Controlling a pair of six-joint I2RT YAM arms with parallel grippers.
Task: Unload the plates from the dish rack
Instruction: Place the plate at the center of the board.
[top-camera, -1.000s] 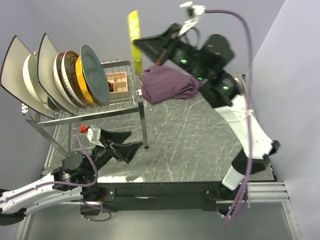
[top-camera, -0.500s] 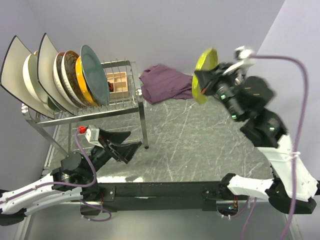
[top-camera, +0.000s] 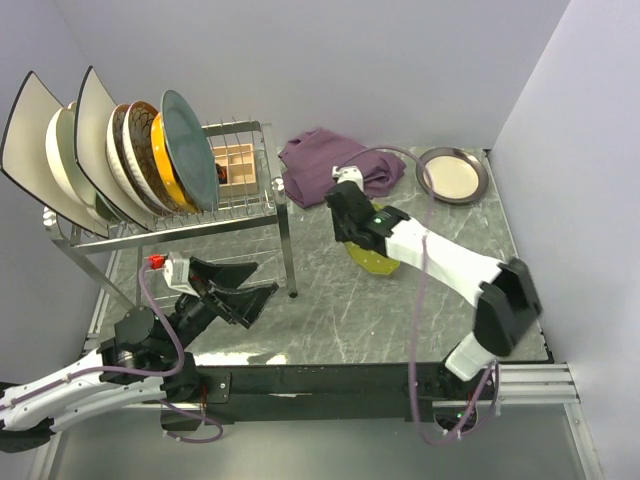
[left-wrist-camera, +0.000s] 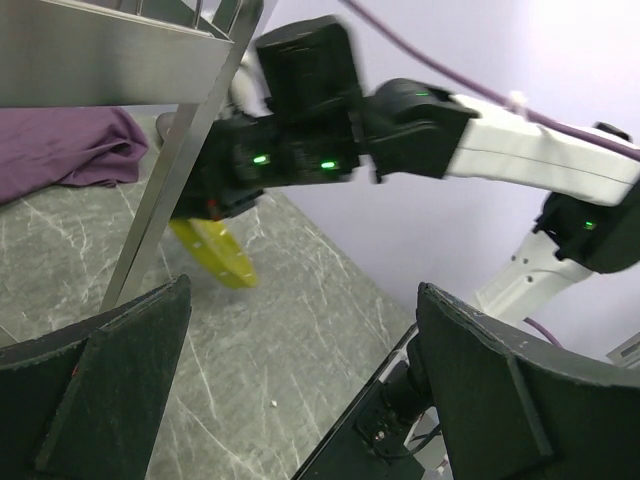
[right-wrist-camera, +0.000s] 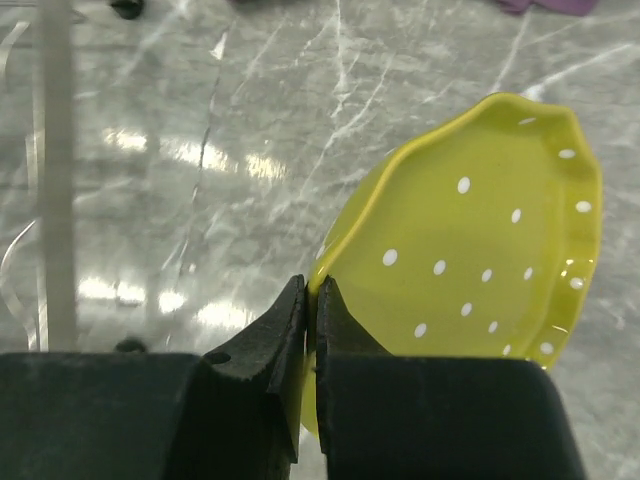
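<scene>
Your right claw (right-wrist-camera: 310, 292) pinches the rim of the yellow plate (right-wrist-camera: 470, 250), jaws almost closed on the thin edge. The plate hangs tilted, low over the tabletop (right-wrist-camera: 200, 100), right of the rack (top-camera: 200, 228) leg and in front of the cloth (top-camera: 320, 165). You cannot tell from these views whether its far edge touches the stone. Ease the held rim down until the plate lies flat. Then part the jaws just enough to free it and back out level, so the fingers do not flip it. Your left claw (top-camera: 257, 282) sits wide and empty by the rack's front leg. The other plates (top-camera: 150, 150) stand in the rack's top tier, and a dark-rimmed plate (top-camera: 452, 175) lies in the far right corner.
</scene>
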